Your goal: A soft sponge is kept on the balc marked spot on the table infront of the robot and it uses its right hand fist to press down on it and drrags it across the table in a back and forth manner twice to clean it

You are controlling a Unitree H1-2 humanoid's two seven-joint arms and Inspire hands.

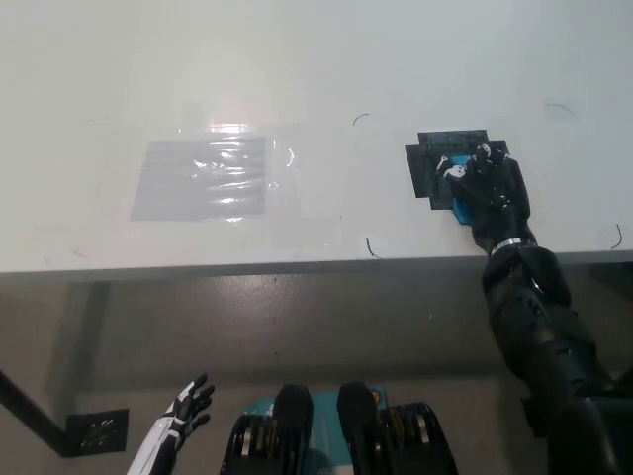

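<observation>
— What lies on the tabletop (297,59)?

— It is smooth, pale and glossy. A black marked spot (442,163), a cross-like patch of tape, sits at the right near the front edge. A shiny clear film sheet (203,178), rectangular and wrinkled, lies well apart at the left.

— And the sponge (461,210)?

— Blue, mostly hidden; its long axis cannot be told. It lies on the spot's near right part.

— The right hand (490,188)?

— Black, fingers curled together, resting on the sponge. The white left hand (188,404) hangs below the tabletop, fingers spread.
</observation>
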